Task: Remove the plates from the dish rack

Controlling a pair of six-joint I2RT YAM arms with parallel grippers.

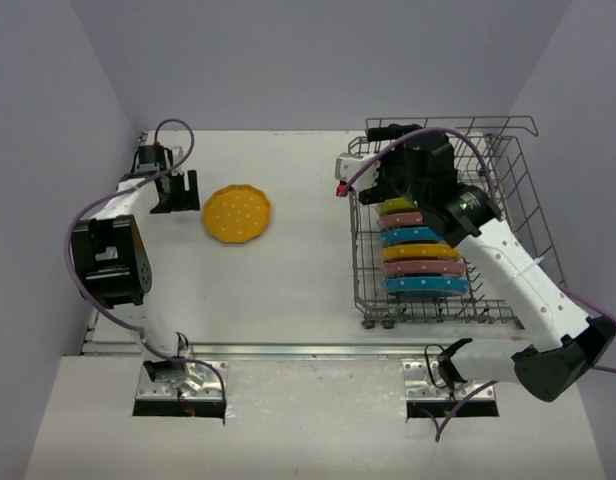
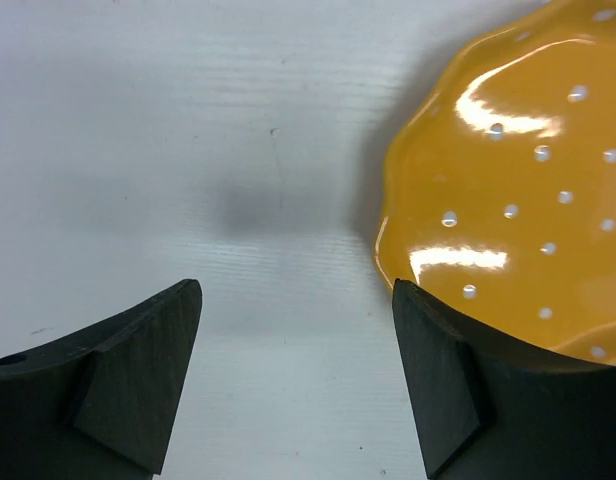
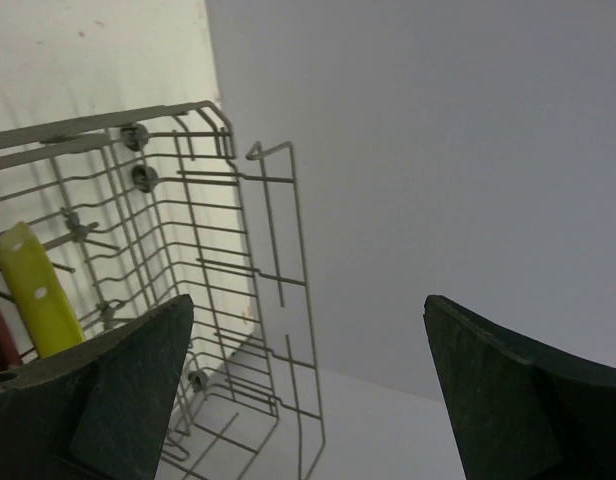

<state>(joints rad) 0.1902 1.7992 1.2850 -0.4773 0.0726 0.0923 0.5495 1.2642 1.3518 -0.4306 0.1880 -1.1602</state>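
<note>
closest to us, the left gripper (image 2: 298, 300) shows two dark fingers standing well apart with only bare table (image 2: 188, 150) between them; it holds nothing. the orange plate (image 2: 508, 180) lies flat on the table just beside it. in the wrist view one finger overlaps the plate's rim, and we cannot tell whether they touch. if we pull that arm away sideways rather than upward, we judge the finger could catch the scalloped edge and drag the plate.

farther off, six plates (image 1: 420, 252) stand on edge in a tight row inside the rack (image 1: 360, 290). the right gripper (image 3: 308, 310) hangs above the far end of that row, its jaws spread as wide as they go and empty. the lime plate (image 3: 33, 290), last in the row, sits low and outside one finger, not in the gap, so we are not lined up on it yet.

the risks here, as we see them: a finger coming down could strike the rack's wires or tines, or wedge against the pink neighbour. the glossy rim could also slip from a shallow grip.
</note>
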